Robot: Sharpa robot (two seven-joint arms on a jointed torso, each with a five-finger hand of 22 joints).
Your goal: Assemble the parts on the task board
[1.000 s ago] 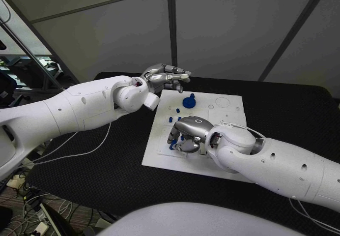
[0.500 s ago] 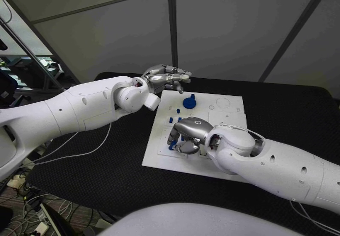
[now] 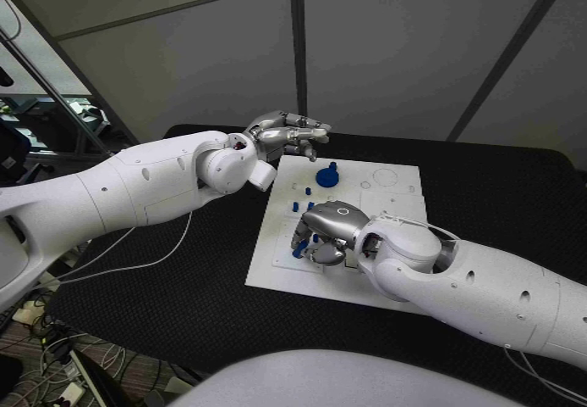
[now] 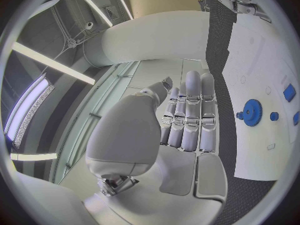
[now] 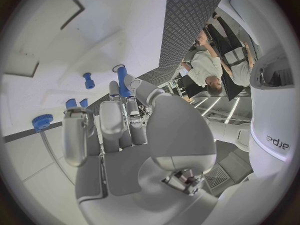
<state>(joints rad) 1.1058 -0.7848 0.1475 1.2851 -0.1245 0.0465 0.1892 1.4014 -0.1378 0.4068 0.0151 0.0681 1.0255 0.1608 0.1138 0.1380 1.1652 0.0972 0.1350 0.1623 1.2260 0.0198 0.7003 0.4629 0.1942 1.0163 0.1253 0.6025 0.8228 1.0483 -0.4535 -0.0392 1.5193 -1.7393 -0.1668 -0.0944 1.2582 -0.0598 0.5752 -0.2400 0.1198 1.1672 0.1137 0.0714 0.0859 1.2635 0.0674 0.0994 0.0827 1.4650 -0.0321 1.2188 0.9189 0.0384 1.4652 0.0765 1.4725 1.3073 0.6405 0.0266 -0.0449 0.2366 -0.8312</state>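
Now right hand [image 3: 328, 235] still over task board [image 3: 389, 202], left hand [image 3: 288, 132] unmoved

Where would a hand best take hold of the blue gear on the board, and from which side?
Grip the blue gear across its toothed rim, coming straight down from above. It lies flat on the task board, so its underside gives no purchase, and the board around it looks bare enough for fingers. The left hand hovers nearest, probably the easier one to use.
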